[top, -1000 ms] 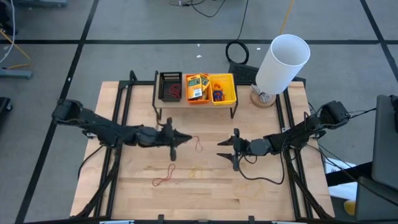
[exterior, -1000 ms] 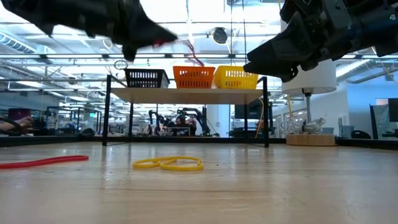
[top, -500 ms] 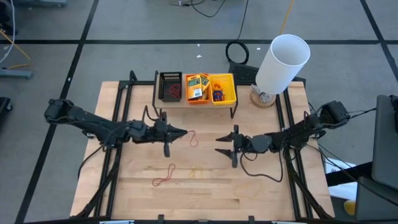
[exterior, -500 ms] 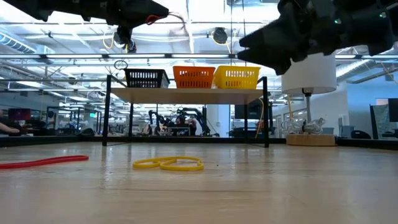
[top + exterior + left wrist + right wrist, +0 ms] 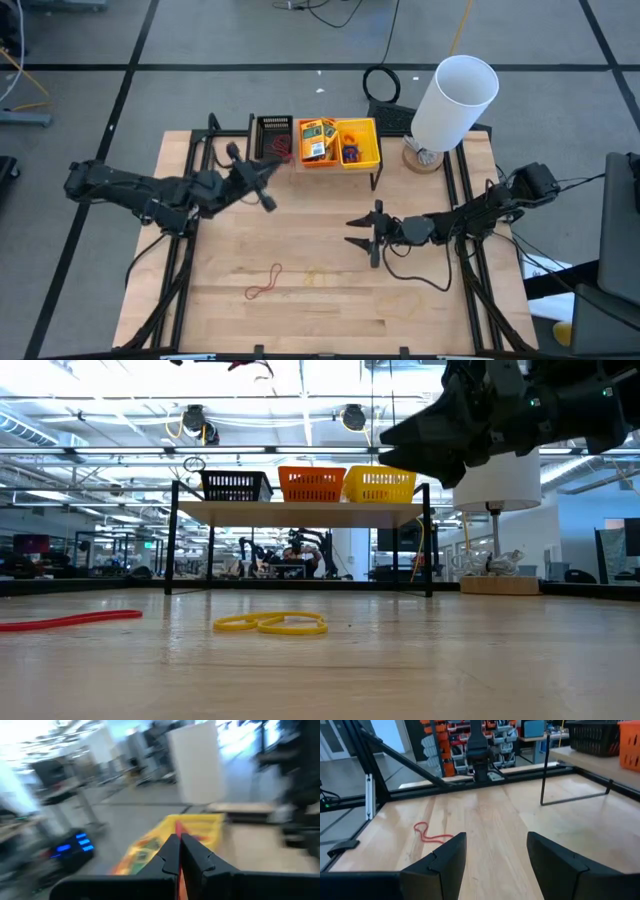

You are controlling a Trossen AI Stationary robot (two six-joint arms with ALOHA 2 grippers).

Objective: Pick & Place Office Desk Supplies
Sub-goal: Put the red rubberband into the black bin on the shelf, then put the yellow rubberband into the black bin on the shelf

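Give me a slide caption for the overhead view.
Left gripper carries a red rubber band toward the black bin; right gripper waits open.

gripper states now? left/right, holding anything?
Left gripper: shut on a red rubber band, raised near the bins.
Right gripper: open, empty, above the table.

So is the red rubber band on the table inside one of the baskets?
No, the red rubber band lies loose on the bare wooden table, at the near end, far from the baskets on the shelf.
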